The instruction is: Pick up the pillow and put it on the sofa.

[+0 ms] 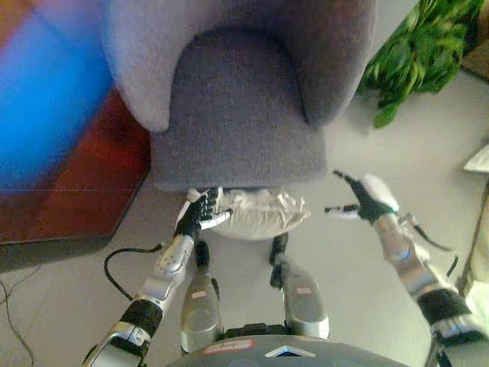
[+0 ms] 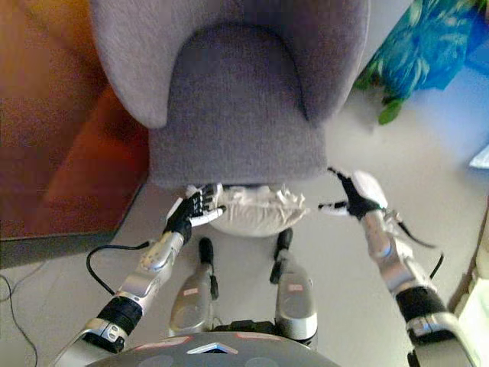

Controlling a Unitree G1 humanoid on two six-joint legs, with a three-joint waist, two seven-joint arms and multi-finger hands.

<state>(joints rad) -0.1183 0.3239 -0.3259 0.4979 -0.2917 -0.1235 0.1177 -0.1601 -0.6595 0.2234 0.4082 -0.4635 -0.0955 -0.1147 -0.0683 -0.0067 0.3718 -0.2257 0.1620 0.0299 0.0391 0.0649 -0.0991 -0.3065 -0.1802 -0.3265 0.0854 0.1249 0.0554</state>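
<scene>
A white, crumpled pillow [image 1: 260,214] lies on the floor right against the front of a grey sofa chair [image 1: 237,115]. My left hand [image 1: 200,214] rests on the pillow's left end, its fingers fairly straight and touching the cloth. My right hand [image 1: 364,200] hovers in the air to the right of the pillow, apart from it, with fingers spread and nothing in them. The sofa's seat [image 2: 237,107] holds nothing.
A green potted plant [image 1: 416,50] stands at the sofa's right rear. A dark red table stands to the left. A pale object [image 1: 480,159] shows at the right edge.
</scene>
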